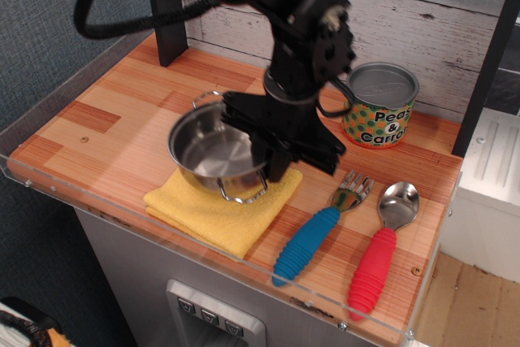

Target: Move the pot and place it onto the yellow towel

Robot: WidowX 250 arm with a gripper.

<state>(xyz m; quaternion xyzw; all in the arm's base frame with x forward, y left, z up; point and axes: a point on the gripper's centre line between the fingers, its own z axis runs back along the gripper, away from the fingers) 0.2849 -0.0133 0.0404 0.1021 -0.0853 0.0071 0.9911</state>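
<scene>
The pot (215, 150) is held by the end effector (272, 154), which is closed on the pot's right-hand rim; the exact finger contact is hidden behind the black mechanism, so how deep the bite goes cannot be told. The pot is seen above the yellow towel (219, 213), covering its rear half; whether its base is already touching the cloth or is just above it cannot be judged from this single view. The near loop handle is seen over the middle of the towel; the far handle is seen over the bare tabletop (97, 119).

Several things could go wrong from here. The pot is gripped at one side only, so it may be tilted away from the grip by its own weight; if it is let go while tilted, it could be rocked or tipped on the soft cloth. The pot appears to be set toward the towel's back edge; if it is lowered where it is, part of the base may be left on the wood rather than on the cloth. The towel is loose and folded; it may be dragged or bunched if the pot is slid sideways while in contact. The can (379, 106) and the fork (321, 225) lie near the arm, to its right in the picture, and could be struck if the withdrawal is swung that way.
</scene>
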